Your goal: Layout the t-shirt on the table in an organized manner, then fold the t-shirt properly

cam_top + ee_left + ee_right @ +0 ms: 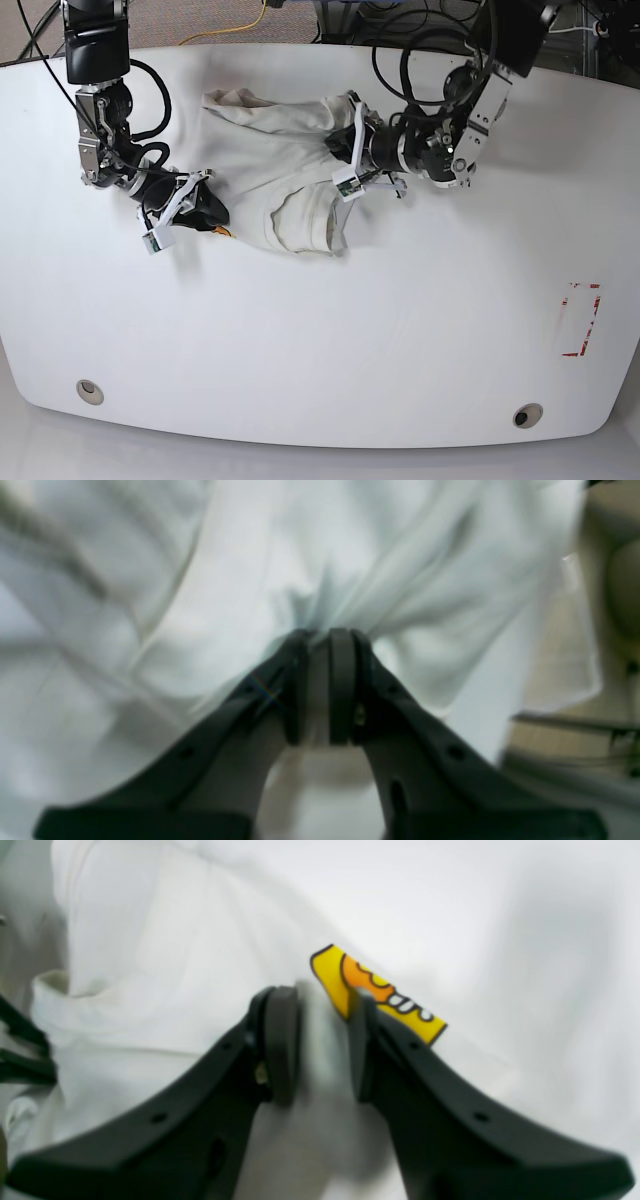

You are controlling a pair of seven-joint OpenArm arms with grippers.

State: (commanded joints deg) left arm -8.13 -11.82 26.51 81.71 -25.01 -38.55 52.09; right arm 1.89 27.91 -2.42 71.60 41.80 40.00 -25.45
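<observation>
The off-white t-shirt (280, 150) lies crumpled in a heap on the far middle of the white table (320, 340). My left gripper (342, 152) is at the heap's right side. In the left wrist view the left gripper (325, 635) is shut on a gathered pinch of the t-shirt (350, 555). My right gripper (205, 205) is at the heap's lower left. Up close, the right gripper (322, 1040) holds a fold of the t-shirt (150, 965) between its pads. A strip of the orange-and-yellow graphic (375, 985) shows beside the right finger.
A red-outlined tape mark (580, 320) sits near the table's right edge. Two grey grommet holes (89, 391) (527, 414) lie along the near edge. Cables (240, 25) run on the floor behind the far edge.
</observation>
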